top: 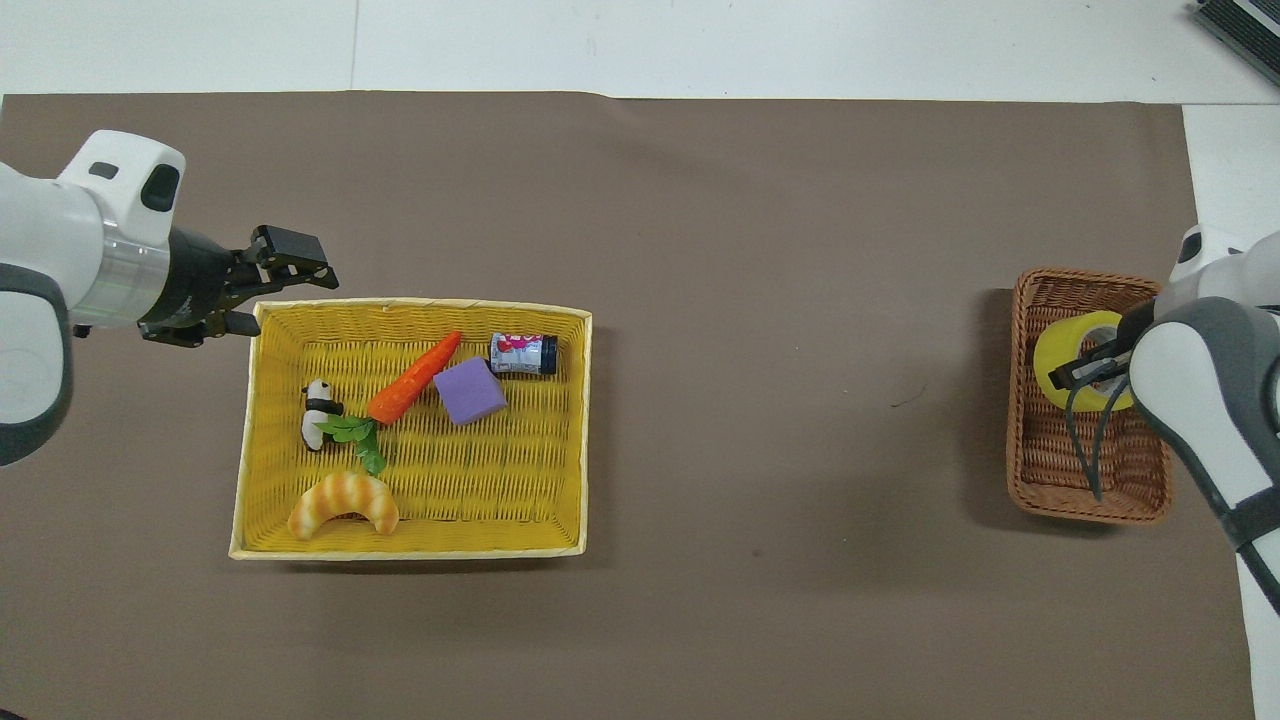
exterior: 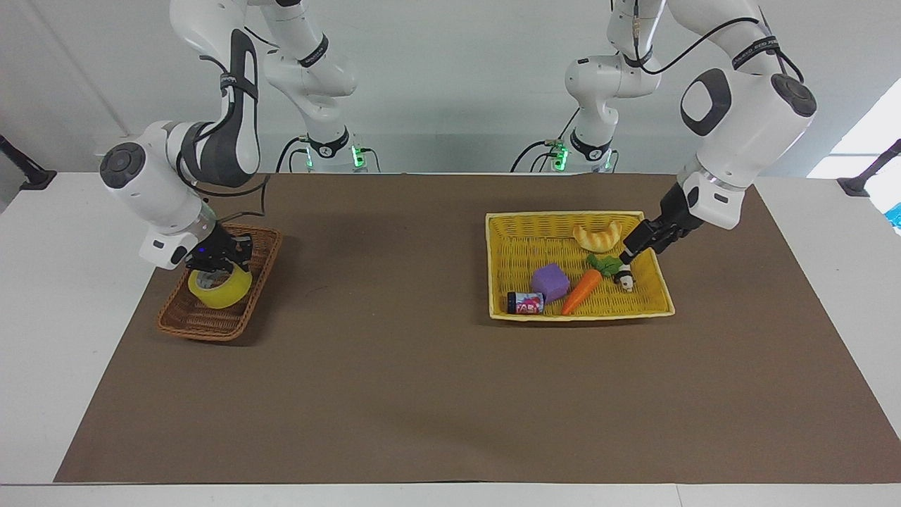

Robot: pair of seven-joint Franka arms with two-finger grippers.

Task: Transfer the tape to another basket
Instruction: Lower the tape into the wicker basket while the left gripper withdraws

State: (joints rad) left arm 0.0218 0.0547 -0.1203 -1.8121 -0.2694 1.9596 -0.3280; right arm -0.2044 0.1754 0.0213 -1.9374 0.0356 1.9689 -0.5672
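The tape is sitting low in the brown basket, probably touching the weave. Light, rigid and slick-sided, it is gripping best across wall and core, as the right gripper is clamping it. The left gripper is moving away, spread, from the yellow basket.

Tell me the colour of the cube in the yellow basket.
Purple cube; the overhead view shows it best.

White table under brown mat, plain white wall
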